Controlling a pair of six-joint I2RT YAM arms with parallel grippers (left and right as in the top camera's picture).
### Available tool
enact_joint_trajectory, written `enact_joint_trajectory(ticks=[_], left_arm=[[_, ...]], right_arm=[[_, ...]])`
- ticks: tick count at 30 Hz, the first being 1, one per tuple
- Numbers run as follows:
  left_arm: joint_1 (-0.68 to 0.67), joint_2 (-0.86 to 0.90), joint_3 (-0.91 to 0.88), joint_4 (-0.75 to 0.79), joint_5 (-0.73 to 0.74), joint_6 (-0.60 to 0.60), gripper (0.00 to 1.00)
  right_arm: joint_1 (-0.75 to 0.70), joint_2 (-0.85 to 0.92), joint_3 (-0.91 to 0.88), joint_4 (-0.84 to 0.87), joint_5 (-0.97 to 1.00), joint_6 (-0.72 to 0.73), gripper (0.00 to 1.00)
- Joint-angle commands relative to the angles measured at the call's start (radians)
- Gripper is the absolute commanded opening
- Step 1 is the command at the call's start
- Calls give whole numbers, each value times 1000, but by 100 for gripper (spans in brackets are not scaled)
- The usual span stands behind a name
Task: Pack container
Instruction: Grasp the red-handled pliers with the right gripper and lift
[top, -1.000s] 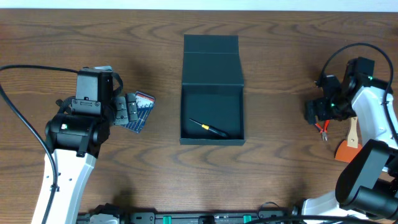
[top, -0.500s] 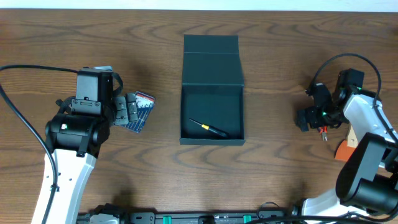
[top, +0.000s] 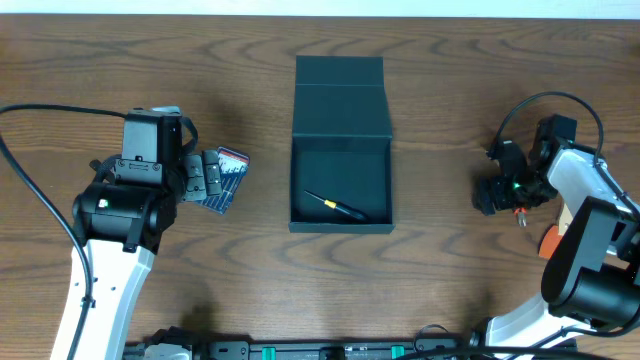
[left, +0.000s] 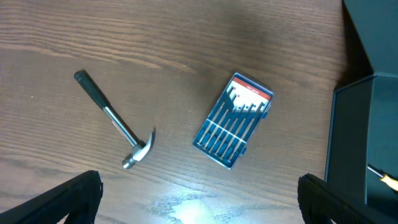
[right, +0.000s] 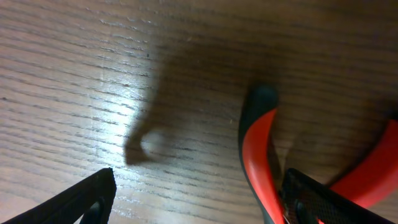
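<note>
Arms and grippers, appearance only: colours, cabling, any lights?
White shells on the lower links of left arm and right arm, black joints and wrist blocks. The left gripper and right gripper are black; fingers look dark and matte. Black cable loops off each arm. Small green light near the right wrist.

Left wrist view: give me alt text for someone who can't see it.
A screwdriver set in a clear case with a red label lies on the wooden table, with a small hammer lying apart from it and the dark container at the right edge. The left tool is open, its fingers framing the bottom corners.
</note>
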Motion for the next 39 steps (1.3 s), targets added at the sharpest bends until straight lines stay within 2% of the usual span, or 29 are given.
enact_joint_trajectory(ticks=[1,8,18,28,32,39], left_arm=[[5,0,23,-5,-15,-9,99],[5,0,23,-6,-15,-9,98],[5,0,23,-7,-15,-9,98],[5,0,23,-7,-15,-8,98],[5,0,23,-7,-15,-9,98],[5,0,23,-7,-15,-9,98]], right_arm=[[-2,19,-6,2,14,-6,87],[-2,23,-6,6,108,-7,87],[-2,25,-6,18,113,-13,80],[-2,25,-6,16,112,-13,60],[-2,25,-6,16,111,-13,45],[-2,25,-6,17,111,-13,32]])
